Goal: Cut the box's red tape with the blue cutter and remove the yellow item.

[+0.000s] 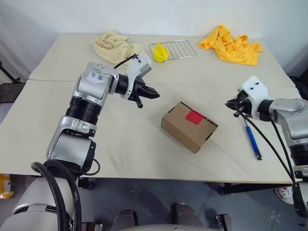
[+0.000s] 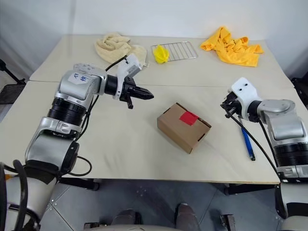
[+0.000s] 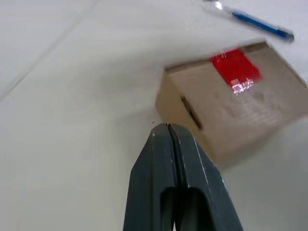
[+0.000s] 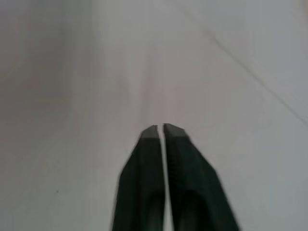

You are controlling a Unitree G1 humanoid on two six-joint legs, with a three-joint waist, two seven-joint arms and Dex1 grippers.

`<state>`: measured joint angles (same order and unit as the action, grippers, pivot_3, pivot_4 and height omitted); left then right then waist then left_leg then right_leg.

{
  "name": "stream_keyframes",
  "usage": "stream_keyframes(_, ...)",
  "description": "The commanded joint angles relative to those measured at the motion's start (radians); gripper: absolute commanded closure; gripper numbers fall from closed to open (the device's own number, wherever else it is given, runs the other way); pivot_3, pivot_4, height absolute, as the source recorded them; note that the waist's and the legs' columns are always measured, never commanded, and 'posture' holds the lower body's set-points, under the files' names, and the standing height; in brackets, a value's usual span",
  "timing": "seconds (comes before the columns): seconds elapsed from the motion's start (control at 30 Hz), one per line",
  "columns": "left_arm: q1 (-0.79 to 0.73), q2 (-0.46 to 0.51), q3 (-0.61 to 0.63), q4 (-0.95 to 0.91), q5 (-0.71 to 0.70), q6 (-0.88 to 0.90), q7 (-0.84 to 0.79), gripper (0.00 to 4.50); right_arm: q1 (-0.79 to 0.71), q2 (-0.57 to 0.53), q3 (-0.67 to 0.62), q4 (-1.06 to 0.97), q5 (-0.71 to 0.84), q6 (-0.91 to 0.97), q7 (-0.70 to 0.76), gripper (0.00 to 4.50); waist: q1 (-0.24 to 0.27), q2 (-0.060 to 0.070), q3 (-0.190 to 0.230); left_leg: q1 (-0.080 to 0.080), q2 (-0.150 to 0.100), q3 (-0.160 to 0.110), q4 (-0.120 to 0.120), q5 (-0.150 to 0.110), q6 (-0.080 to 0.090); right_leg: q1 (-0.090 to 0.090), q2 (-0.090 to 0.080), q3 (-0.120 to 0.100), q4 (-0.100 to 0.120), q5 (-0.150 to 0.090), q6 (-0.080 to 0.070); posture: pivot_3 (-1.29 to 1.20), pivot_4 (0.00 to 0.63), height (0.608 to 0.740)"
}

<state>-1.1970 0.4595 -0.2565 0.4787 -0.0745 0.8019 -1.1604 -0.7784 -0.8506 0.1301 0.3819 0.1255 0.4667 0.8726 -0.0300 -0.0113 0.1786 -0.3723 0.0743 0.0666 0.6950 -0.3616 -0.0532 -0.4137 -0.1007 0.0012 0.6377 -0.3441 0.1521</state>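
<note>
Left jaws (image 1: 153, 93): nearest the camera, raised above the counter (image 1: 120, 139); the 2 black fingers (image 3: 163, 163) are pressed together, clenched on nothing. They point toward the box.
Box (image 1: 188, 126): small brown cardboard carton resting on the counter between the 2 sets of jaws, just ahead of and below the left jaws, apart from them. Its lid is down, and a slot shows in the side that faces the left jaws.
Red tape (image 1: 194, 117): 1 red patch across the lid's seam, on the top edge that lies toward the right jaws, uncut as far as can be seen.
Right jaws (image 2: 224, 107): held above the counter on the far side of the box from the left jaws, pointing toward the box; fingers (image 4: 149, 163) drawn together with only a thin slit between them, grasping nothing.
Blue cutter (image 1: 252, 140): lies flat on the counter just beneath and behind the right jaws, not touched by them.
Yellow item (image 1: 160, 52): small yellow piece on a wire rack (image 1: 180, 48), well beyond both jaws.
Beige towel (image 1: 113, 46): crumpled, beyond the left jaws, beside the rack.
Orange cloth (image 1: 232, 44): bunched, far beyond the right jaws.
</note>
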Motion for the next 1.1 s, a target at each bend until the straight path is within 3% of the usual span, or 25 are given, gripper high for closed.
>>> stream_keyframes(0.03,0.082,-0.004,-0.066,-0.167,-0.034,0.108,-0.030,4.50,-0.032,0.009,0.033,0.039,-0.044,-0.048,0.057,4.47,-0.005,0.000,0.000,0.000,0.000,0.000,0.000,0.000,0.000,0.000,0.000,0.000,0.000,0.000,0.000,0.00,0.150,0.740)
stream_keyframes(0.23,0.187,-0.045,-0.124,-0.337,-0.100,0.248,-0.004,4.50,-0.014,0.014,0.049,-0.001,-0.049,-0.027,0.146,4.47,-0.008,0.002,0.003,0.000,0.000,0.000,0.003,0.000,0.000,-0.001,-0.001,0.000,0.004,0.000,0.000,0.00,0.150,0.740)
stream_keyframes(0.47,0.189,-0.137,-0.117,-0.228,-0.061,0.150,0.140,4.50,0.113,-0.026,0.009,-0.303,0.021,0.138,0.228,4.47,0.003,0.002,0.003,0.002,0.000,-0.001,0.006,0.000,0.000,0.001,-0.001,0.001,0.009,0.002,-0.001,0.00,0.150,0.740)
stream_keyframes(0.8,0.149,-0.152,-0.097,-0.080,-0.043,0.029,0.196,4.50,0.259,-0.053,-0.077,-0.700,0.164,0.398,0.188,4.47,0.006,0.002,0.003,0.002,0.000,-0.001,0.005,0.000,0.000,0.001,-0.001,0.002,0.008,0.002,-0.001,0.00,0.150,0.740)
stream_keyframes(1.1,0.138,-0.144,-0.104,-0.048,-0.029,-0.010,0.184,4.50,0.298,-0.024,-0.073,-0.744,0.182,0.424,0.091,4.47,0.006,0.002,0.003,0.002,-0.001,-0.001,0.005,0.000,0.000,0.001,-0.001,0.002,0.008,0.002,-0.001,0.00,0.150,0.740)
